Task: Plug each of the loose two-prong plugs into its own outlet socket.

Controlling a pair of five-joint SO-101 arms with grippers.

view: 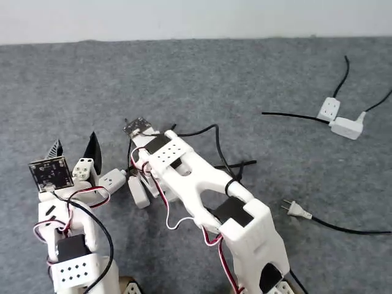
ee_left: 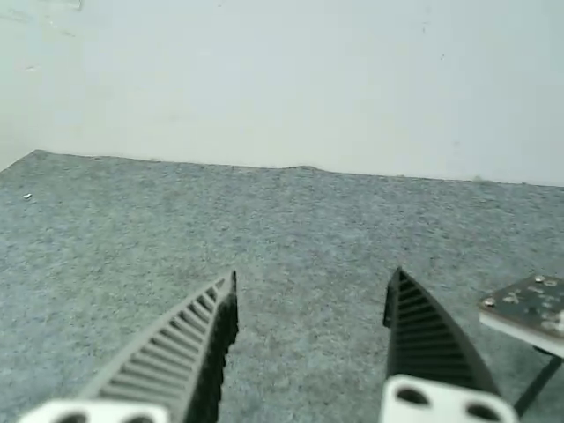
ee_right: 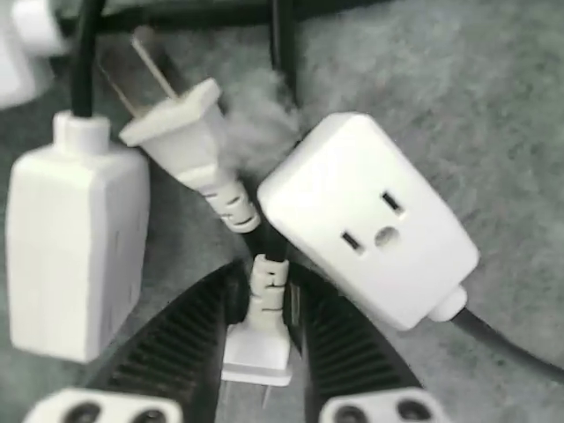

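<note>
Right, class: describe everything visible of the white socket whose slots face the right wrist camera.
The socket is a white, smooth, plastic-looking block with rounded corners. Its face shows two narrow slots and one rounded hole, all empty. A black cord leaves a short white collar at one end. It lies askew on grey carpet; the neck of a loose plug seems to touch its corner. The right gripper holds a second plug close by.

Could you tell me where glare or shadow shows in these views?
High view: even light, faint shadows under the arms on the mat. Left wrist view: bright wall, no glare on the left gripper. Right wrist view: the outlet socket and the right gripper's plug look bright.
</note>
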